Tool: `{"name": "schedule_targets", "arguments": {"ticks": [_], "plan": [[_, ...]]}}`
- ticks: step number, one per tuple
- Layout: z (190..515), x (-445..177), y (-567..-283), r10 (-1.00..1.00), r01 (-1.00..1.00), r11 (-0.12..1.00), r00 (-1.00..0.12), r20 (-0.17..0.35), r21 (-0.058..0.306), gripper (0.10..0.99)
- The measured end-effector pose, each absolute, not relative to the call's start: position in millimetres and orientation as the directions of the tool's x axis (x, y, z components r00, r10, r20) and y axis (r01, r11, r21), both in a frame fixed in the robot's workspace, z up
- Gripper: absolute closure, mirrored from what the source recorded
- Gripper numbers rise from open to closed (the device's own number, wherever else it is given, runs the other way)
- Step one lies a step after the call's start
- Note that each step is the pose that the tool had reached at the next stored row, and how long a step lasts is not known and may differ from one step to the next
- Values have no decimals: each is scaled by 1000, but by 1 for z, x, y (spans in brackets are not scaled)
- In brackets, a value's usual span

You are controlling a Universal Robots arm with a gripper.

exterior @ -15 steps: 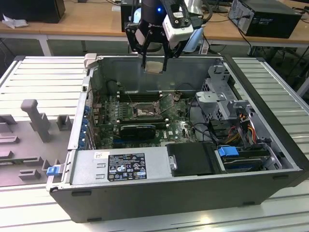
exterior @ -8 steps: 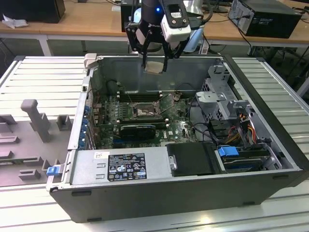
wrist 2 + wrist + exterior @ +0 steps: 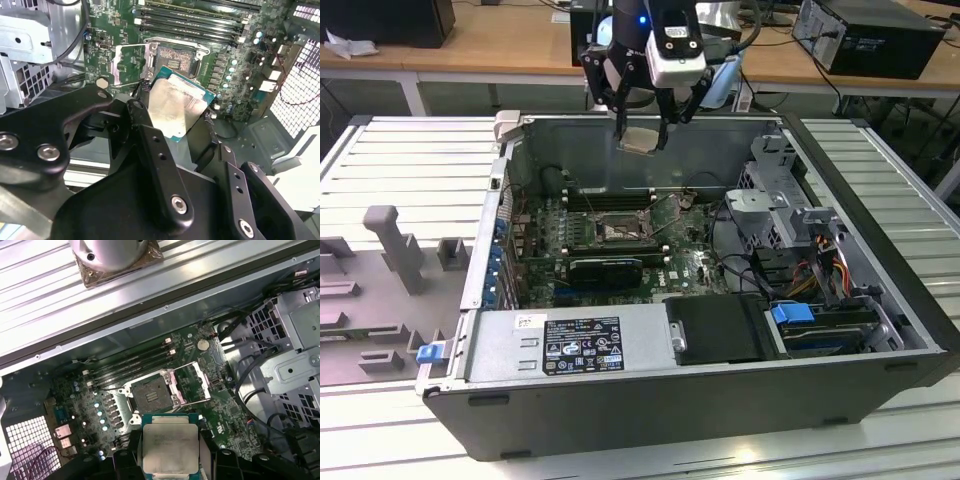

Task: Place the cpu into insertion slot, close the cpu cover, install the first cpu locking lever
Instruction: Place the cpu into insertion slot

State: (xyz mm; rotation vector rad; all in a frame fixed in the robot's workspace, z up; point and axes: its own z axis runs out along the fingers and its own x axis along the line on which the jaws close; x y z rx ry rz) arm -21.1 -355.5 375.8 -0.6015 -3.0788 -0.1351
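Note:
My gripper (image 3: 641,138) hangs above the open computer case, over its motherboard, shut on the cpu (image 3: 639,141). The cpu (image 3: 170,444) is a flat square chip with a pale metal top, held level by two opposite edges between the black fingers (image 3: 131,452). Below lies the green motherboard with the insertion slot (image 3: 619,231), a dark square socket (image 3: 149,393) that stands bare. The cpu cover (image 3: 186,384) is swung open beside the socket, seen too in the second wrist view (image 3: 129,62). The chip (image 3: 176,111) is well above the board and touches nothing but the fingers.
Long black memory sticks (image 3: 610,200) run behind the socket, and a long black card (image 3: 605,267) lies in front of it. A metal drive cage (image 3: 775,190) with cables fills the case's right side in the exterior view. Grey fixtures (image 3: 395,245) stand outside on the left.

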Motion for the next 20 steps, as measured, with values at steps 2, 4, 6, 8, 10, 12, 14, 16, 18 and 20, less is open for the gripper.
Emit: {"name": "schedule_targets", "arguments": {"ticks": [2,4,6,8,10,12,14,16,18,20], "plan": [[376,-21,-356,391,391,917,-920,18,84,545],[376,-21,-356,412,412,907,-911,18,84,545],[375,-21,-355,439,439,895,-898,18,84,545],[375,-21,-356,460,460,884,-888,18,84,545],[375,-21,-356,474,473,877,-881,18,84,545],[375,-21,-356,491,491,867,-871,18,84,545],[375,-21,-355,520,520,850,-854,18,84,545],[375,-21,-355,536,535,841,-844,18,84,545],[375,-21,-355,548,548,833,-836,18,84,545],[375,-21,-356,562,561,824,-827,18,84,545]]}}
